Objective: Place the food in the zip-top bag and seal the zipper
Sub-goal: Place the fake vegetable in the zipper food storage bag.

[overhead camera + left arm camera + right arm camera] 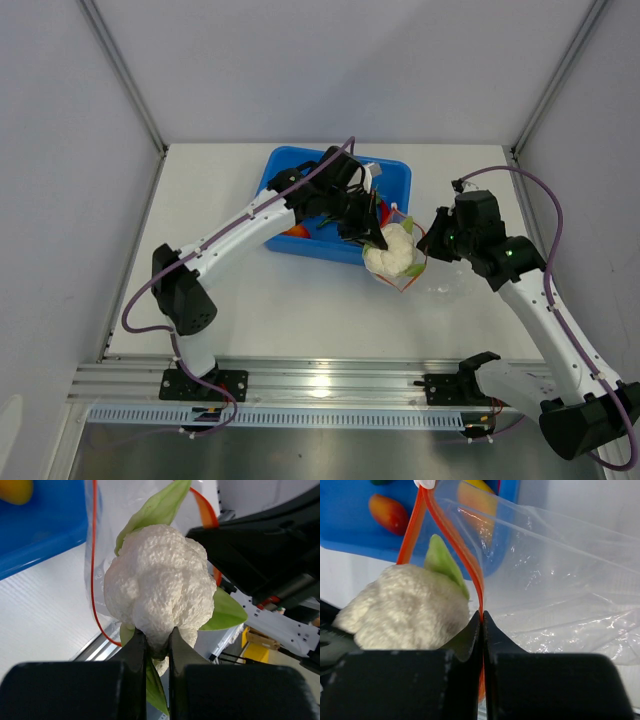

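My left gripper (157, 636) is shut on the white cauliflower (159, 582), which has green leaves; it holds it at the open mouth of the clear zip-top bag (560, 585). In the top view the cauliflower (390, 250) hangs just in front of the blue tub, next to the bag (440, 275). My right gripper (482, 616) is shut on the bag's orange-red zipper strip (465, 555) and holds one side of the mouth up. The cauliflower also shows in the right wrist view (402, 605), left of the strip. An orange-red fruit (390, 512) lies in the tub.
The blue tub (395, 175) stands at the back middle of the white table, under my left arm. A yellow fruit (15, 490) lies in it. An aluminium rail (330, 385) runs along the near edge. Grey walls close in both sides.
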### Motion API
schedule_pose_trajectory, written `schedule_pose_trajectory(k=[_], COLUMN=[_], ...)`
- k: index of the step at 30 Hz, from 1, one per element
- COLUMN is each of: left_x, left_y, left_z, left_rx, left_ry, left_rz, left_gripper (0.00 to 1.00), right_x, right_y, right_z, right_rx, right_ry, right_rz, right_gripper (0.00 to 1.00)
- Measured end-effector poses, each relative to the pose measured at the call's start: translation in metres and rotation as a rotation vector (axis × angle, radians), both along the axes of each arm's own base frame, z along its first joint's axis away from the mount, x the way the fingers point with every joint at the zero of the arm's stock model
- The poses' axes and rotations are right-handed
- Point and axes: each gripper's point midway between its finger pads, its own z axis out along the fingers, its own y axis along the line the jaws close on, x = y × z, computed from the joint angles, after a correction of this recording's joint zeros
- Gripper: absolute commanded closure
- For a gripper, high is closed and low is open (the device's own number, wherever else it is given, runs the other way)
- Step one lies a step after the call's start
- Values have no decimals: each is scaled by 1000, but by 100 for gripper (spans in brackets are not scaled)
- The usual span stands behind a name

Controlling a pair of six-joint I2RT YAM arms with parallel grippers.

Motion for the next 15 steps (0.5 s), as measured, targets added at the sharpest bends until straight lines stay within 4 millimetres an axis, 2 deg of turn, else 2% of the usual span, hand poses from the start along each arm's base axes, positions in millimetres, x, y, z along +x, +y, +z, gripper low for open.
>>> schedule_pose_trajectory(k=[8,15], left_x=[0,-6], left_y=[6,18], left_z=[-14,-42], left_rx=[148,300], left_ry=[-59,-80], left_rz=[22,7], left_gripper=[100,100], right_x=[-6,-7], right_y=[11,19], right_z=[15,20], right_rx=[91,148], right_ry=[-19,-14], right_rz=[13,15], right_gripper=[100,100])
